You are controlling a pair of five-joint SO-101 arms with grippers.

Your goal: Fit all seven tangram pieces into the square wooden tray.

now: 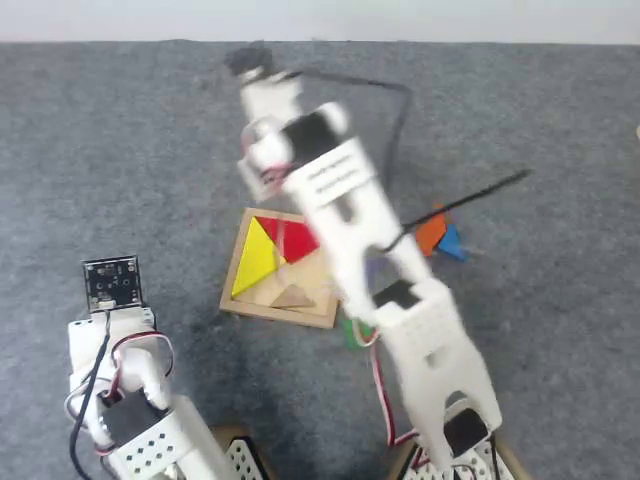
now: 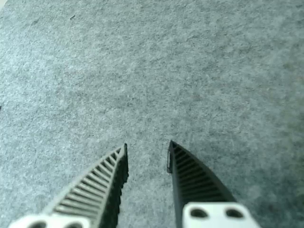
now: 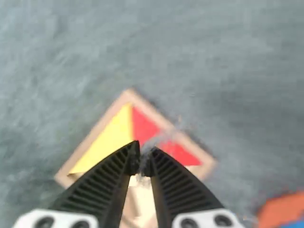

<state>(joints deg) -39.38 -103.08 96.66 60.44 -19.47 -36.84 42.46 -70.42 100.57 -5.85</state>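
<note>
Grey felt [image 1: 540,130] covers the whole table. Near the middle of my high view sits the square wooden tray [image 1: 278,314], turned slightly askew. Inside it a yellow triangle [image 1: 254,260] lies against a red triangle [image 1: 292,238], and a tan triangle [image 1: 292,297] lies by the edge nearest the arm bases. Off to one side on the felt, an orange piece [image 1: 430,234] and a blue piece [image 1: 453,244] touch each other. A green piece [image 1: 353,333] peeks out just beside the tray, partly under an arm. My right gripper [image 3: 142,157] hangs above the tray with its jaws pinched together, and I can see a pale, see-through strip between them. My left gripper [image 2: 147,146] is spread apart over bare felt, well apart from the tray.
</note>
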